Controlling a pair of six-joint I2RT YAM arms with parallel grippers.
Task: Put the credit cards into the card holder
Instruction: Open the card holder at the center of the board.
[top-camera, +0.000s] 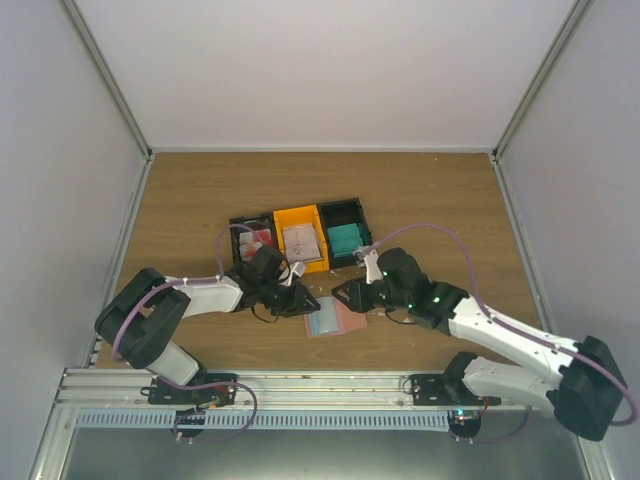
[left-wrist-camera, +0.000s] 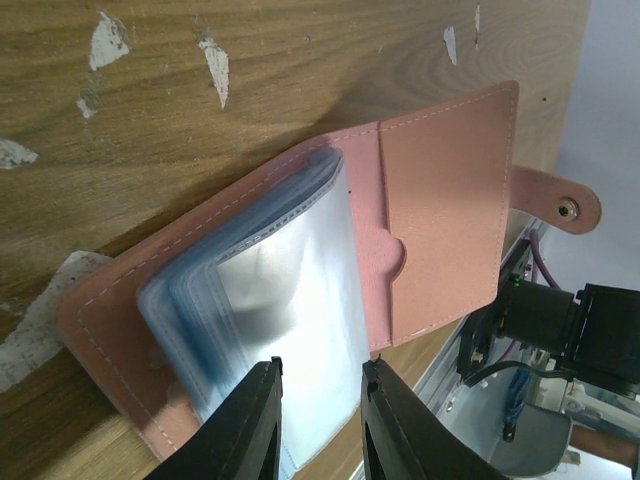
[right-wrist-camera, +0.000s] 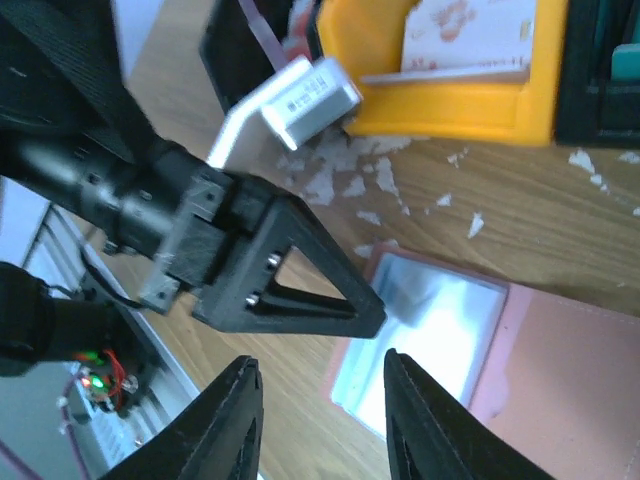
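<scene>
One card holder (top-camera: 340, 320); one orange bin (top-camera: 296, 212); two black bins (top-camera: 345, 205); two robot arms (top-camera: 210, 292)

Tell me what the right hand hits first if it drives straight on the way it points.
Probably a black finger of the left hand, which sits directly ahead over the card holder's clear pockets. Depth is unclear, so the pockets just below could come first.

No writing can be read anywhere. A white label (right-wrist-camera: 310, 95), at eleven o'clock from the wallet (right-wrist-camera: 560, 360), carries faint marks too blurred to make out. The card (right-wrist-camera: 465, 30) in the orange bin (right-wrist-camera: 450, 110) shows only red blobs.
</scene>
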